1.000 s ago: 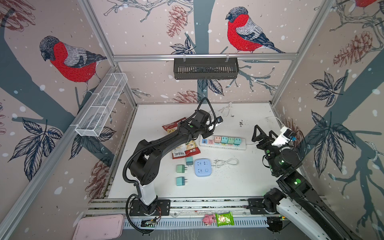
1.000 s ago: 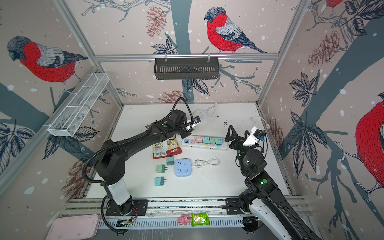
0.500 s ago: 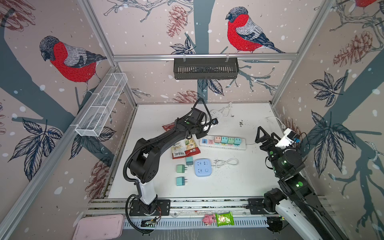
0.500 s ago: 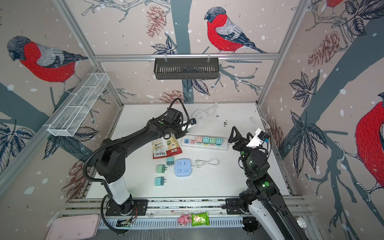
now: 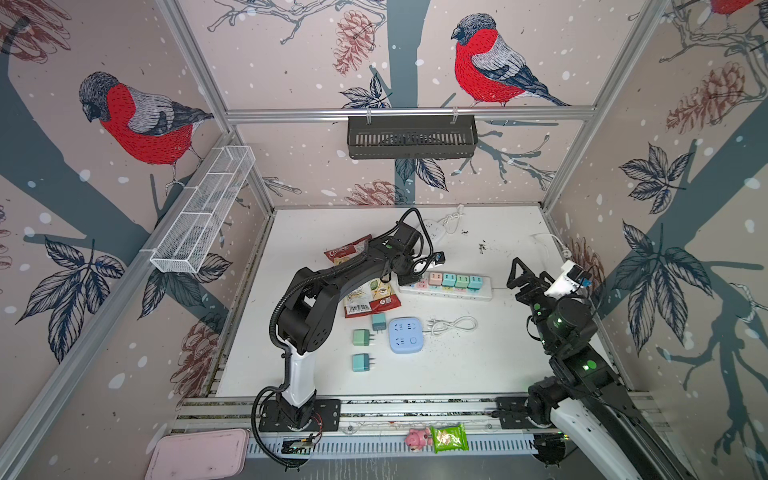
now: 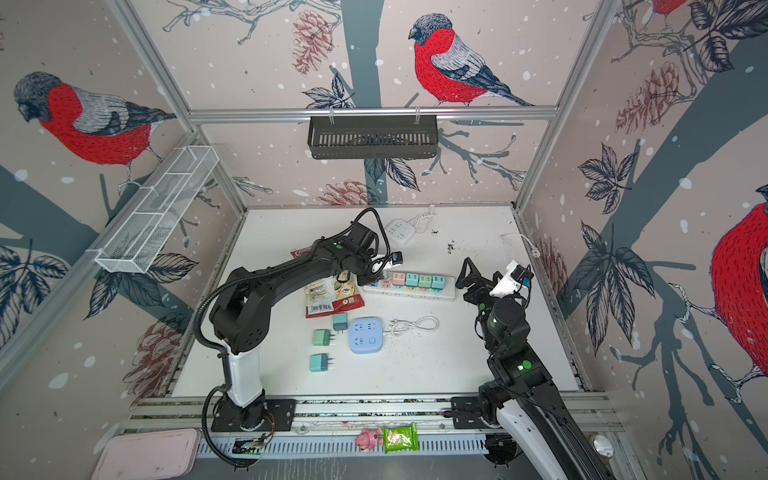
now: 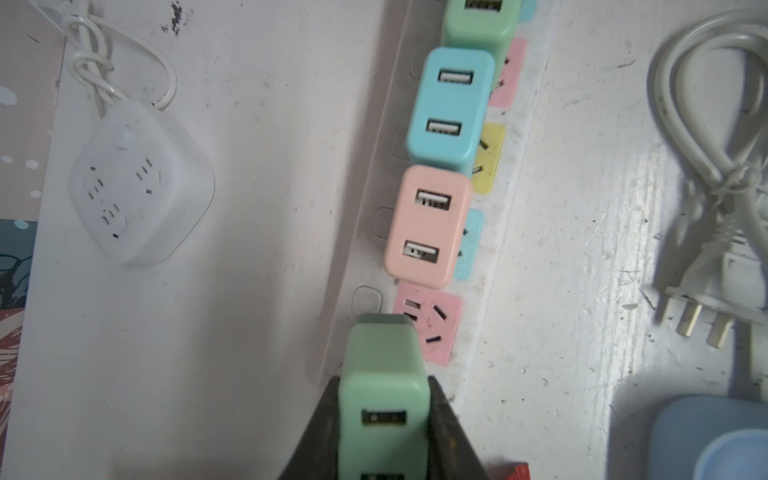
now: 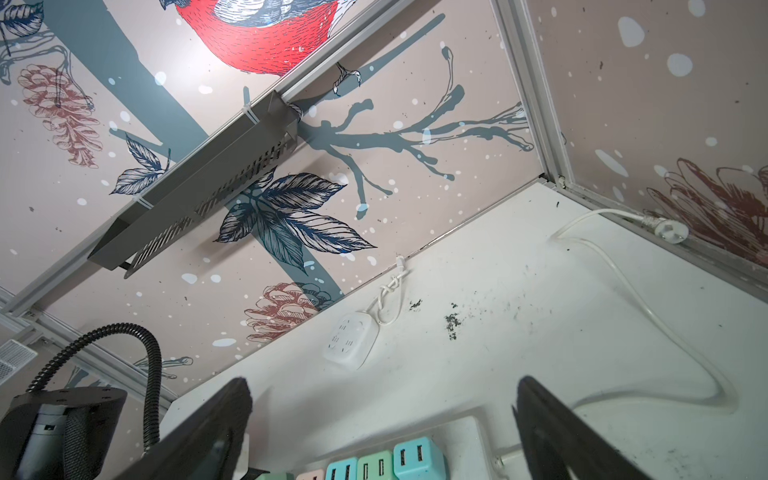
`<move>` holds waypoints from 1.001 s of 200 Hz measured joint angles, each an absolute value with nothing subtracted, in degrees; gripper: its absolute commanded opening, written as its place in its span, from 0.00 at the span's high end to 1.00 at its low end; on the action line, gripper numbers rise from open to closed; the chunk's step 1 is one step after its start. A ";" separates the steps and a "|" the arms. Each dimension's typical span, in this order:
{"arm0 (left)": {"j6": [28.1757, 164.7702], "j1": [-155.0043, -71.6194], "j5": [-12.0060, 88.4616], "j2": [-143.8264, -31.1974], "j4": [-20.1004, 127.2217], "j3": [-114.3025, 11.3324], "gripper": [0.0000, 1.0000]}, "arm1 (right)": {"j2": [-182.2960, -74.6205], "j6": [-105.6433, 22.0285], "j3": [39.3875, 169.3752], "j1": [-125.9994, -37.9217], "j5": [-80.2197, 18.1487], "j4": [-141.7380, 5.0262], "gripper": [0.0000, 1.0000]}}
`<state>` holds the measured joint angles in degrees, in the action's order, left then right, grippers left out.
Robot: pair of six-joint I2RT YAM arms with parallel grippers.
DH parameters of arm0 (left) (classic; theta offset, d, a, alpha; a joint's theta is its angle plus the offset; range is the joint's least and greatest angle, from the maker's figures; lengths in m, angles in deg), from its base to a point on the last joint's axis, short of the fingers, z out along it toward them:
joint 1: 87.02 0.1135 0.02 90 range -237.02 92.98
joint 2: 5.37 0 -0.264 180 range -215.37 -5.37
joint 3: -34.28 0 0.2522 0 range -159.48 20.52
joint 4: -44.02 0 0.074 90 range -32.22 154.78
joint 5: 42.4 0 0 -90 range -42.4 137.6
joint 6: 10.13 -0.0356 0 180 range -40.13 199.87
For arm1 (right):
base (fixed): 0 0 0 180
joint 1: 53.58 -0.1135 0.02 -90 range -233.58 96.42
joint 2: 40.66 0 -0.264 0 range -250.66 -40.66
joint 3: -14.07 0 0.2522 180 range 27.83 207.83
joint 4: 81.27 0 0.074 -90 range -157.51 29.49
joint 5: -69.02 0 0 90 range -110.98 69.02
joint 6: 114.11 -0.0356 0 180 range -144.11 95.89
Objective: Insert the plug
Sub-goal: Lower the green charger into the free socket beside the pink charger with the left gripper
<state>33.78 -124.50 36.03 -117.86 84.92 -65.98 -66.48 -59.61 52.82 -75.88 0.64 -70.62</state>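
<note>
Left gripper [image 7: 384,395] clamped on a mint-green USB charger plug [image 7: 384,361]. It is at the power strip's [image 5: 484,294] end nearer the table's left edge, mid-table. Plug overlaps the free pink socket [image 7: 434,328]; prongs hidden, contact unclear. Pink charger [image 7: 428,224] and blue charger [image 7: 451,108] sit plugged in alongside. Right gripper [image 8: 382,386]: jaws wide, empty, near the strip's other end.

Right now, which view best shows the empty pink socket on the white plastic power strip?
Left wrist: the pink socket sits close, slots sharp, beside the held mint-green plug. In both top views it is a tiny pink patch. Right wrist misses it.
</note>
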 measured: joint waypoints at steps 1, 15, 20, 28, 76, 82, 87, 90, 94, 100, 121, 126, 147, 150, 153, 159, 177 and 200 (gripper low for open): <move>33.76 -124.47 36.05 -117.94 85.00 -66.09 1.00 | -66.44 -59.57 52.76 -75.88 0.69 -70.60 0.00; 33.32 -124.36 36.11 -118.66 85.86 -67.40 1.00 | -65.98 -58.78 52.32 -75.77 0.97 -71.06 0.00; 33.10 -124.36 36.14 -118.95 86.21 -68.06 1.00 | -65.78 -58.52 52.19 -75.75 1.04 -71.10 0.00; 32.86 -124.47 36.03 -119.41 86.69 -69.04 1.00 | -65.54 -58.52 51.95 -75.73 1.21 -71.17 0.00; 31.64 -125.30 35.85 -121.66 90.49 -72.61 1.00 | -65.08 -57.98 51.66 -75.71 1.56 -71.47 0.00; 31.62 -125.37 35.89 -121.79 90.99 -72.76 1.00 | -64.99 -57.95 51.66 -75.71 1.58 -71.54 0.00; 31.60 -125.44 35.98 -121.94 91.36 -72.87 1.00 | -64.97 -57.95 51.66 -75.71 1.61 -71.67 0.00; 31.55 -125.50 36.03 -121.99 91.49 -72.91 1.00 | -64.95 -57.93 51.66 -75.71 1.61 -71.73 0.00; 31.49 -125.57 36.05 -122.07 91.65 -72.96 1.00 | -64.95 -57.91 51.66 -75.71 1.61 -71.80 0.00; 31.44 -125.72 36.07 -122.21 91.80 -73.04 1.00 | -64.95 -57.87 51.66 -75.71 1.61 -71.84 0.00; 31.42 -126.07 36.16 -122.75 92.78 -74.05 1.00 | -64.82 -57.19 51.66 -75.66 1.61 -71.89 0.00; 31.42 -126.14 36.11 -122.86 92.94 -74.25 1.00 | -64.75 -57.21 51.66 -75.66 1.61 -71.89 0.00; 31.33 -126.33 36.00 -123.25 93.53 -74.86 1.00 | -64.69 -57.19 51.66 -75.64 1.61 -71.93 0.00; 31.27 -126.40 35.94 -123.34 93.66 -74.92 1.00 | -64.69 -57.21 51.66 -75.62 1.61 -71.91 0.00; 31.20 -126.42 35.94 -123.34 93.83 -74.99 1.00 | -64.67 -57.21 51.66 -75.62 1.61 -71.91 0.00; 31.16 -126.53 35.85 -123.47 94.23 -75.12 1.00 | -64.67 -57.21 51.66 -75.62 1.61 -71.93 0.00; 30.76 -126.79 35.83 -124.04 94.77 -75.36 1.00 | -64.65 -57.21 51.66 -75.62 1.58 -71.93 0.00; 30.44 -126.81 35.85 -124.87 96.08 -76.67 1.00 | -64.27 -57.21 51.66 -75.62 1.58 -71.91 0.00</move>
